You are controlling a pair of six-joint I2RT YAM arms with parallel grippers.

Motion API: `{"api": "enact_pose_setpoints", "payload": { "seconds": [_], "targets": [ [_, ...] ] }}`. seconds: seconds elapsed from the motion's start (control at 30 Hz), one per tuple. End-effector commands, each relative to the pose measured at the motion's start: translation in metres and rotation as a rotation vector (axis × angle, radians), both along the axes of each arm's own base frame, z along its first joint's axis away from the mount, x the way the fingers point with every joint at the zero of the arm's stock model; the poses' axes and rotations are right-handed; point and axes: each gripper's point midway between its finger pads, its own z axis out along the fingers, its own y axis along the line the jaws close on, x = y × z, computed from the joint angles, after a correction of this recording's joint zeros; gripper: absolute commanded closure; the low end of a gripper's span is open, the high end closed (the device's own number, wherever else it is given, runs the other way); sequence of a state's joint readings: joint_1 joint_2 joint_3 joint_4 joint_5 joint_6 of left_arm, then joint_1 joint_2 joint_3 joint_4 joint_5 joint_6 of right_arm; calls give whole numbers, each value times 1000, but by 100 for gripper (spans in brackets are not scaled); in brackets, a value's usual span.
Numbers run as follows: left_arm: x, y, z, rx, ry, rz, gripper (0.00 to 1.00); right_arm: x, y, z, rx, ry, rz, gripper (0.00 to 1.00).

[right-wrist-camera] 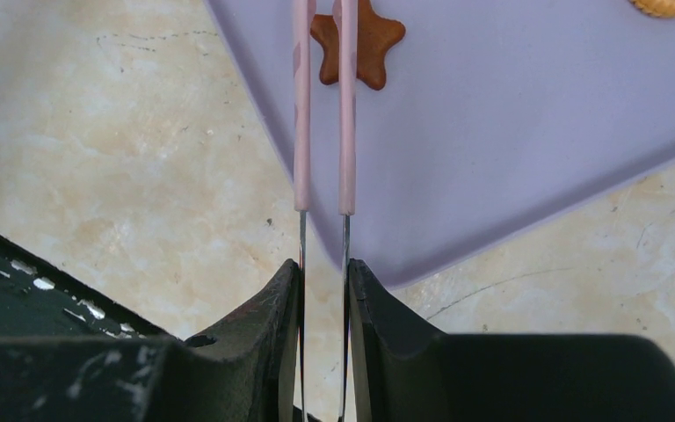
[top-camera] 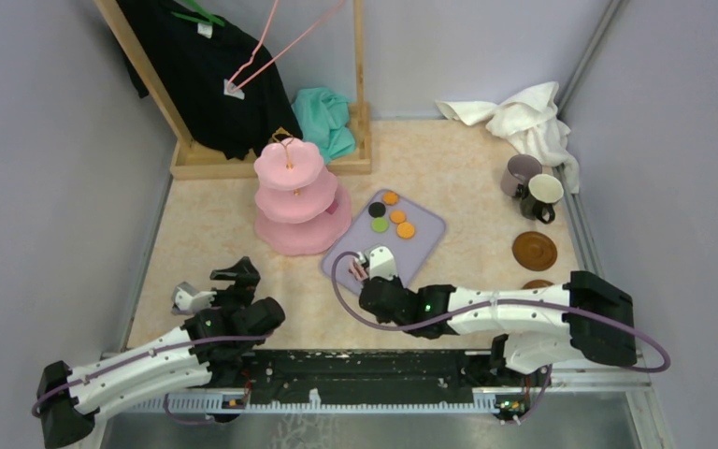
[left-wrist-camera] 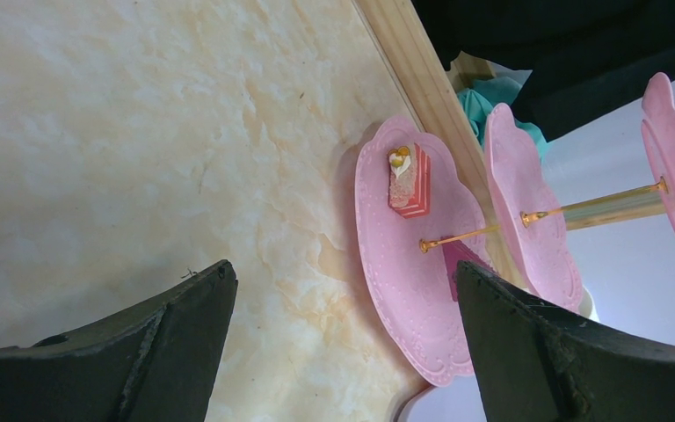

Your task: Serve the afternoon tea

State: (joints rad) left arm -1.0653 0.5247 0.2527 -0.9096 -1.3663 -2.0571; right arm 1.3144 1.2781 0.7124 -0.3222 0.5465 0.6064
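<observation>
The pink three-tier stand [top-camera: 292, 196] is at the back left, and a pink cake slice [left-wrist-camera: 410, 180] lies on its bottom tier [left-wrist-camera: 413, 290]. Orange [top-camera: 406, 229], green [top-camera: 380, 224] and black [top-camera: 376, 210] rounds rest on the lilac tray [top-camera: 427, 236]. My right gripper [right-wrist-camera: 323, 268] is shut on the thin pink tongs [right-wrist-camera: 347, 132]. The tongs' two arms reach over the tray's near corner and cross a brown star [right-wrist-camera: 378, 40]. Their tips are cut off by the frame. My left gripper [left-wrist-camera: 344, 272] stands open and empty in front of the stand.
A mauve mug [top-camera: 521, 174] and a cream mug [top-camera: 543, 195] stand at the right, with two brown saucers [top-camera: 534, 250] nearer me. A white cloth [top-camera: 524, 117] lies at the back right. A wooden rack [top-camera: 271, 164] with a black garment and a teal cloth [top-camera: 325, 120] stands behind the stand.
</observation>
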Motion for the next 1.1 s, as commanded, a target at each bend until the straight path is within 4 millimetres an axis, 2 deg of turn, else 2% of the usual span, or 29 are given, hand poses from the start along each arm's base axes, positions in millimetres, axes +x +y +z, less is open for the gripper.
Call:
{"api": "enact_pose_setpoints", "payload": {
  "seconds": [0.0,0.3,1.07],
  "targets": [
    [-4,11,-6,6,-15,25,1,-8,4,5,55,32,14,84],
    [-4,11,-5,9,-15,25,1,-15,-2,-8,34,67,17,76],
    [-3,11,-4,7,-22,26,1,-28,-11,-19,37,132,2,68]
  ]
}}
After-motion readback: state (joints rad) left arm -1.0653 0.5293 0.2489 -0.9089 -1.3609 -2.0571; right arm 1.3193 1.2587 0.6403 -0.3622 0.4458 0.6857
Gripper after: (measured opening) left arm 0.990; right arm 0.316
